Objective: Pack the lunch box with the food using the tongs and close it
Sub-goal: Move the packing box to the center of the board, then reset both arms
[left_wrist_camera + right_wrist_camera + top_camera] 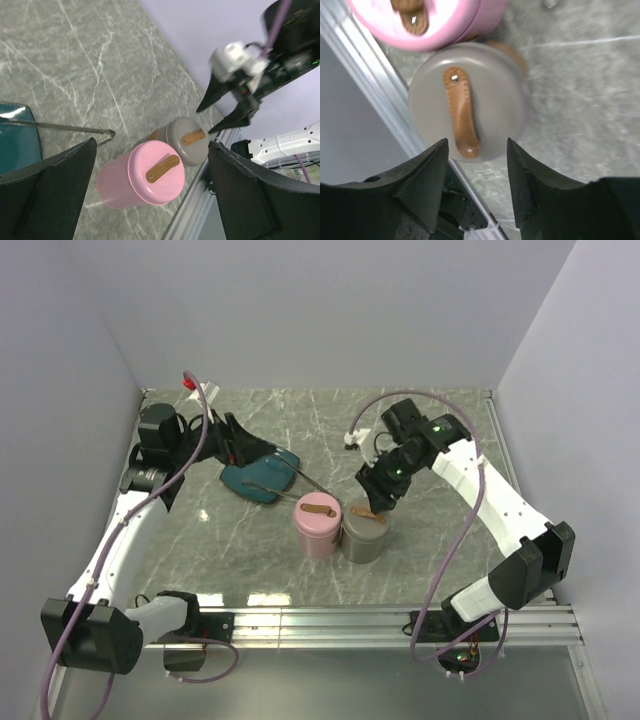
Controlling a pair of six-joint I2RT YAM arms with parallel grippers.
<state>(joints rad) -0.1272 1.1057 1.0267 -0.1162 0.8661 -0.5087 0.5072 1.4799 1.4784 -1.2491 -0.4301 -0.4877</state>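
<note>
right gripper [477,150] spread empty just above a grey round lidded lunch box [495,100]
its brown leather strap [460,110] under the fingers looks soft; pinch it mid-length. thin silver metal tongs [65,128], likely stiff and slippery, lie just ahead of the wide-spread left gripper [150,145].

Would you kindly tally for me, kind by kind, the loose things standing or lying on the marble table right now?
Lidded containers: 2, the pink container and the grey container
Teal plate: 1
Tongs: 1
Total: 4
</note>
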